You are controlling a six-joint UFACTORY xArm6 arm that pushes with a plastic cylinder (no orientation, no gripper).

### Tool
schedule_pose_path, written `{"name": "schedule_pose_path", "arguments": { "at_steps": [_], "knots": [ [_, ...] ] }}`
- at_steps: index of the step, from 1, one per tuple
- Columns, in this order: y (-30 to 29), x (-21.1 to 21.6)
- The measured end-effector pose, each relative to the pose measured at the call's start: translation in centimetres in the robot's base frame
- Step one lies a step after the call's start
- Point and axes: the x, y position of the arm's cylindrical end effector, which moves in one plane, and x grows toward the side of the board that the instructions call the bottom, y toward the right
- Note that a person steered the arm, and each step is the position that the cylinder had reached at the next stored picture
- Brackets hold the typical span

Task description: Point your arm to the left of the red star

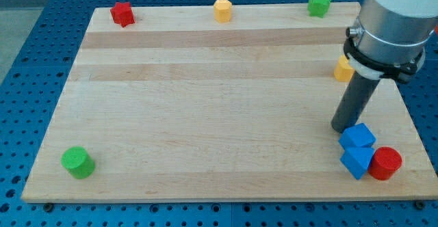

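Note:
The red star (122, 13) lies at the board's top left corner. My tip (343, 127) rests on the board far to the view's right, just above and left of a blue cube (358, 137). A second blue block (356, 161) and a red cylinder (386, 163) lie just below it. The tip is far from the red star.
A yellow hexagon block (223, 10) sits at the top middle and a green star (318, 5) at the top right. A yellow block (343, 69) is partly hidden behind the arm. A green cylinder (77, 162) lies at the bottom left of the wooden board (205, 104).

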Motion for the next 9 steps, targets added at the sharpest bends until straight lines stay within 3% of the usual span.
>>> {"name": "schedule_pose_path", "arguments": {
  "at_steps": [2, 3, 5, 7, 8, 9],
  "knots": [
    [-0.3, 0.1],
    [-4.4, -1.6],
    [-23.2, -2.8],
    [-35.0, -15.7],
    [-41.9, -18.4],
    [-48.4, -24.0]
  ]
}}
